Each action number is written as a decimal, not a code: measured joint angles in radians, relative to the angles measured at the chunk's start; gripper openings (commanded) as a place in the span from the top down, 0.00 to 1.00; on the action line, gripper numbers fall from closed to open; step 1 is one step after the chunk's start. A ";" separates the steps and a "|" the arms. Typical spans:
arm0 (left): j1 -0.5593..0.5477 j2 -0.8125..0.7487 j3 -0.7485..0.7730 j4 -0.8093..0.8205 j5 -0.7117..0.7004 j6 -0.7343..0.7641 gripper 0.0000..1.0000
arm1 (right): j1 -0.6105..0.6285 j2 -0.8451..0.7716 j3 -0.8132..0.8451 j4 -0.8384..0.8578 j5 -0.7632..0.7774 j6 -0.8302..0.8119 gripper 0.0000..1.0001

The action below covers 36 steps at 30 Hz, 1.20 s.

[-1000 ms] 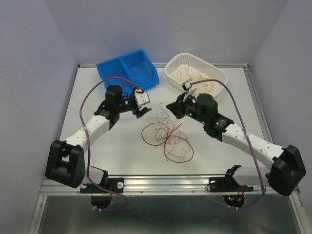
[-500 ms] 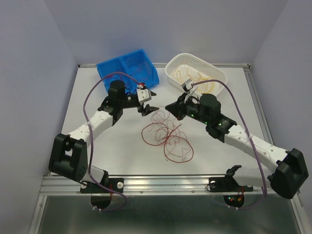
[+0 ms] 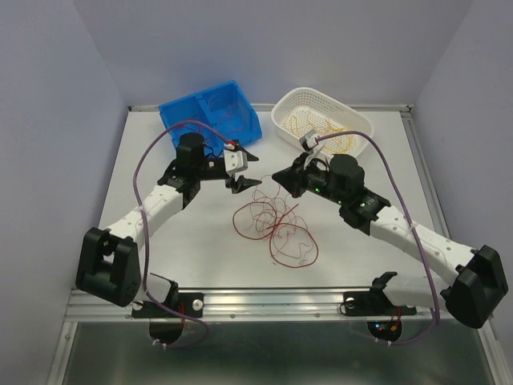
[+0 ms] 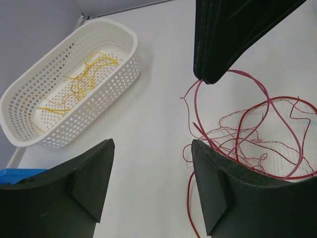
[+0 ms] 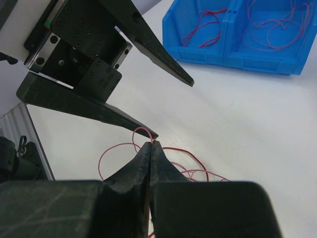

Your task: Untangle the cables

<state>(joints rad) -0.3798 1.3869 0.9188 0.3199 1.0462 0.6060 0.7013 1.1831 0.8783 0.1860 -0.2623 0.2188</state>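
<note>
A loose tangle of thin dark red cables (image 3: 276, 228) lies on the white table between the two arms. My right gripper (image 3: 275, 175) is shut at the tangle's far edge, and one red cable (image 5: 141, 131) loops out of its pinched tips (image 5: 151, 144). In the left wrist view that strand (image 4: 198, 106) hangs from the right gripper's black fingers (image 4: 218, 44) down into the tangle (image 4: 257, 139). My left gripper (image 3: 247, 170) faces it, open. Only bare table shows between its fingers (image 4: 152, 144), and one fingertip (image 5: 148, 131) sits right beside the held loop.
A blue two-compartment bin (image 3: 210, 112) at the back left holds red cables (image 5: 267, 25). At the back right, a white perforated basket (image 3: 276, 112) holds yellow cables (image 4: 79, 87). A raised rail runs along the table's near edge (image 3: 264, 301).
My left gripper has swung right, up to the right gripper's tips. The right gripper has stayed shut on the red strand.
</note>
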 measured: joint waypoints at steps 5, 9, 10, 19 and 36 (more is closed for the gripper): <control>0.002 -0.058 -0.005 -0.072 -0.028 0.049 0.25 | 0.000 -0.017 0.000 0.001 -0.002 -0.006 0.99; 0.013 -0.095 -0.010 -0.096 -0.068 0.056 0.22 | 0.000 -0.023 0.000 0.002 -0.010 -0.007 0.99; 0.017 -0.101 -0.010 -0.098 -0.068 0.056 0.21 | 0.000 -0.023 0.000 0.001 -0.012 -0.007 0.99; 0.028 -0.175 -0.002 -0.145 -0.105 0.022 0.12 | 0.000 0.010 0.000 0.005 -0.027 -0.013 0.99; -0.214 -0.127 0.112 -0.280 -0.282 -0.096 0.11 | 0.000 0.039 0.000 0.009 0.031 -0.002 0.99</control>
<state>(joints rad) -0.5934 1.2594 1.0306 0.0395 0.7639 0.5102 0.7013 1.2217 0.8783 0.1947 -0.2314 0.2169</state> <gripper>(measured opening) 0.898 0.012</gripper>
